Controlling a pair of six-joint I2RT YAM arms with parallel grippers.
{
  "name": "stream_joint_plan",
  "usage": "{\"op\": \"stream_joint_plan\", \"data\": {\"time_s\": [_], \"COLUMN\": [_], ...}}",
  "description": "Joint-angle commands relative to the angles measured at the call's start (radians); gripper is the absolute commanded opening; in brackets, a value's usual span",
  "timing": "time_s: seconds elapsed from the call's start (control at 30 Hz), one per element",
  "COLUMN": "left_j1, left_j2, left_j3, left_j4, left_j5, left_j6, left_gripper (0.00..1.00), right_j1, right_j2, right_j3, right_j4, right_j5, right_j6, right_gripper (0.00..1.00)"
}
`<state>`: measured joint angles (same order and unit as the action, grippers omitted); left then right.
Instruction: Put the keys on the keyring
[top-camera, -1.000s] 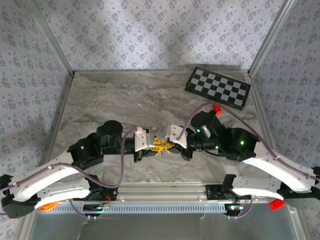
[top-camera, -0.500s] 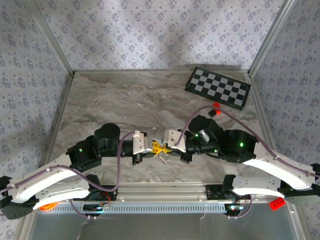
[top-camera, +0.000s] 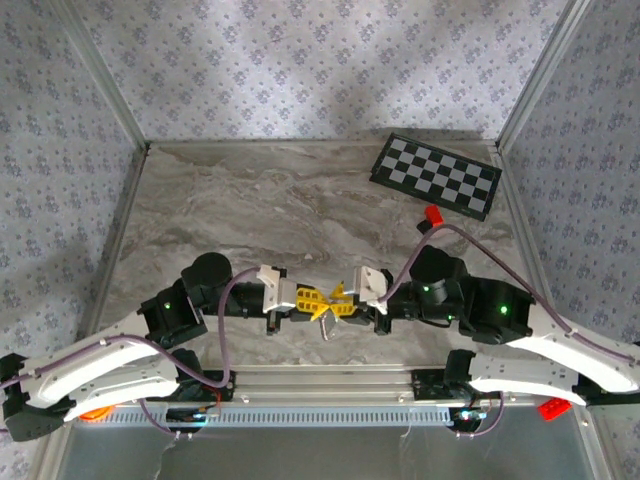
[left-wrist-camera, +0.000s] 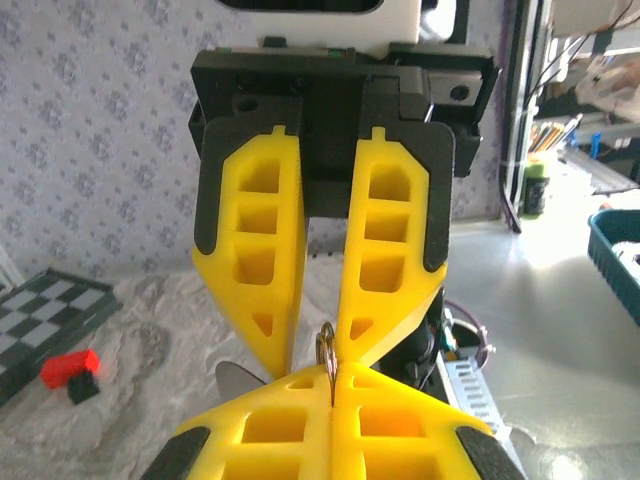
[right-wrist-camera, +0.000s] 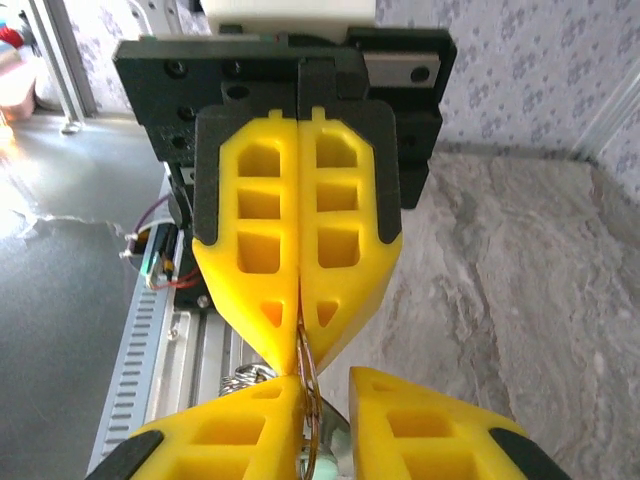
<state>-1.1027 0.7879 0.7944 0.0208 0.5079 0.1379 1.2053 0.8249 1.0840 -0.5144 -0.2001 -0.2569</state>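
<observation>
The keyring (left-wrist-camera: 327, 345) is a thin metal ring, pinched edge-on at the tips of my left gripper (left-wrist-camera: 333, 372), which is shut on it. My right gripper (left-wrist-camera: 312, 352) faces it tip to tip with its yellow fingers apart. In the right wrist view the keyring (right-wrist-camera: 306, 392) runs from the shut left gripper (right-wrist-camera: 300, 335) down past the inner face of one finger of my open right gripper (right-wrist-camera: 328, 385). A pale mint key head (right-wrist-camera: 328, 467) with a grey blade hangs below. From above, both grippers (top-camera: 320, 302) (top-camera: 338, 298) meet near the table's front edge, the keyring (top-camera: 325, 322) dangling beneath them.
A checkerboard (top-camera: 436, 176) lies at the back right with a small red block (top-camera: 433, 214) in front of it. The metal rail (top-camera: 330, 385) runs along the near edge just in front of the grippers. A bunch of silvery chain links (right-wrist-camera: 240, 378) hangs beside my right finger.
Both arms have drawn toward the near edge. My right gripper's fingers have parted and let go of the ring. The left gripper has closed on it.
</observation>
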Motion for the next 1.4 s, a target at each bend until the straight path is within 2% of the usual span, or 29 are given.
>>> {"op": "stream_joint_plan", "data": {"time_s": [0.0, 0.23, 0.43, 0.47, 0.57, 0.73, 0.8, 0.9, 0.97, 1.13, 1.37], "left_j1": [0.002, 0.003, 0.004, 0.004, 0.003, 0.003, 0.004, 0.001, 0.001, 0.001, 0.000], "left_j2": [0.009, 0.014, 0.013, 0.011, 0.006, 0.052, 0.080, 0.094, 0.090, 0.086, 0.045], "left_j3": [0.008, 0.003, -0.011, -0.011, 0.012, 0.120, 0.150, 0.167, 0.161, 0.156, 0.135], "left_j4": [0.197, 0.231, 0.246, 0.240, 0.137, -0.167, -0.245, -0.284, -0.281, -0.283, -0.231], "left_j5": [0.016, 0.022, -0.006, -0.018, -0.105, -0.254, -0.310, -0.319, -0.319, -0.323, -0.303], "left_j6": [-0.057, -0.082, -0.089, -0.087, -0.052, 0.056, 0.073, 0.086, 0.088, 0.097, 0.076], "left_gripper": [0.00, 0.00, 0.00, 0.00, 0.00, 0.19, 0.20, 0.21, 0.20, 0.00, 0.00], "right_j1": [0.016, 0.011, 0.010, 0.009, 0.008, 0.008, 0.008, 0.011, 0.011, 0.012, 0.012], "right_j2": [-0.017, -0.075, -0.107, -0.110, -0.109, -0.019, 0.025, 0.075, 0.090, 0.111, 0.114], "right_j3": [-0.029, -0.077, -0.114, -0.116, -0.111, -0.013, 0.025, 0.071, 0.083, 0.100, 0.099], "right_j4": [0.040, 0.097, 0.123, 0.126, 0.117, -0.027, -0.077, -0.148, -0.160, -0.166, -0.150], "right_j5": [-0.076, -0.090, -0.072, -0.065, -0.032, 0.032, 0.054, 0.069, 0.063, 0.048, 0.033], "right_j6": [0.013, 0.015, 0.008, 0.004, -0.001, -0.029, -0.046, -0.065, -0.074, -0.093, -0.084], "right_gripper": [0.21, 0.18, 0.00, 0.00, 0.00, 0.00, 0.00, 0.00, 0.00, 0.00, 0.00]}}
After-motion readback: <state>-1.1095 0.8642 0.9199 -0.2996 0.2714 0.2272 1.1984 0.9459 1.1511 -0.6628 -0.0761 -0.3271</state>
